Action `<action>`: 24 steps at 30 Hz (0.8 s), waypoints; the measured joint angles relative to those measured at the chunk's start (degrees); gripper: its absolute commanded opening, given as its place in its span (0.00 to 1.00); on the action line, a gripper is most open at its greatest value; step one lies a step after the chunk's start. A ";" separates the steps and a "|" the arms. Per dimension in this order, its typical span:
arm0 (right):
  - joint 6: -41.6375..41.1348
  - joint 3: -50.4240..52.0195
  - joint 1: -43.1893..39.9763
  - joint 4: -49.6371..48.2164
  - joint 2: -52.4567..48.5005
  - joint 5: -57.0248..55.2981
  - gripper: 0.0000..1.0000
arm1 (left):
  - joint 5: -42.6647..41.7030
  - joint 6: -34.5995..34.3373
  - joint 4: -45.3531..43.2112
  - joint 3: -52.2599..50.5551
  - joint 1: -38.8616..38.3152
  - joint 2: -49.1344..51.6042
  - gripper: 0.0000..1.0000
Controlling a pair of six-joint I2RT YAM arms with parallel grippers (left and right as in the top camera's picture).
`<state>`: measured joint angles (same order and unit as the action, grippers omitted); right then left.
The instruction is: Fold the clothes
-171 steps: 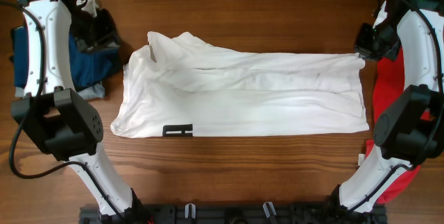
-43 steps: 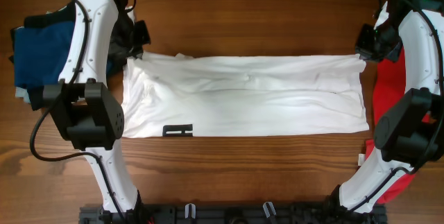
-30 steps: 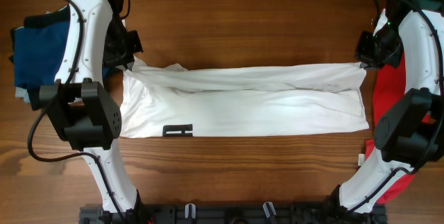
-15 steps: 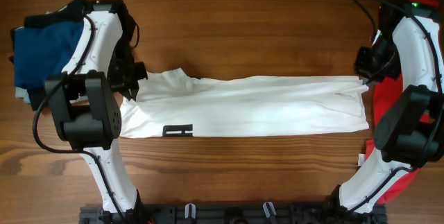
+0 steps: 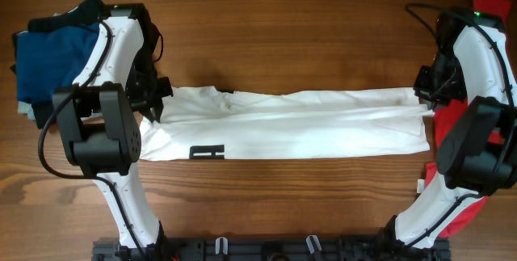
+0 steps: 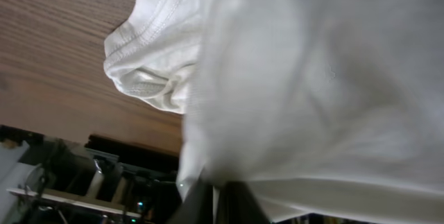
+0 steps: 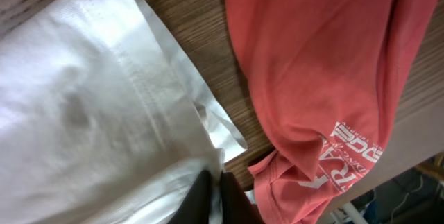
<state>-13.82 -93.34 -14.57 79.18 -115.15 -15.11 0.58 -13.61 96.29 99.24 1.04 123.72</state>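
Note:
The white T-shirt (image 5: 299, 124) lies as a long folded band across the table, its black bar print (image 5: 206, 153) at the front left. My left gripper (image 5: 161, 99) sits at the band's left end. In the left wrist view its jaws (image 6: 215, 186) stand nearly together with a thin strip of white cloth (image 6: 291, 78) pinched between them. My right gripper (image 5: 422, 96) is at the right end. In the right wrist view its jaws (image 7: 216, 177) pinch the white hem (image 7: 104, 113), just beside the red T-shirt (image 7: 312, 64).
A pile of folded blue and dark garments (image 5: 48, 59) lies at the far left behind the left arm. The red T-shirt (image 5: 443, 119) lies under the right arm at the table's right edge. Bare wood (image 5: 283, 27) stretches behind the white shirt.
Both grippers have drawn the shirt's far edge toward the front, over the lower half. The white shirt has gone from a wide spread to a narrow band.

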 measured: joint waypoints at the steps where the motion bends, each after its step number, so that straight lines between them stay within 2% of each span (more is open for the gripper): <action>1: 0.17 0.00 -0.02 -0.07 0.00 -0.22 0.20 | 0.02 -0.42 0.00 -0.11 0.00 -0.02 0.33; 15: 0.02 0.00 -0.26 -0.26 0.00 -0.50 0.23 | 0.00 -0.44 -1.07 -3.89 0.00 -0.79 0.27; 21: 2.25 0.00 -0.26 -1.64 0.00 2.82 0.22 | -1.44 0.00 -5.84 -3.93 0.00 -6.67 0.25; 24: 3.48 0.00 -0.26 -2.29 0.00 5.03 0.21 | -4.72 0.17 -10.73 -3.87 0.00 -12.20 0.22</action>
<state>-10.35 -93.34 -14.83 76.88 -115.15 -10.09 -4.14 -13.43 85.56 95.37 1.04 111.53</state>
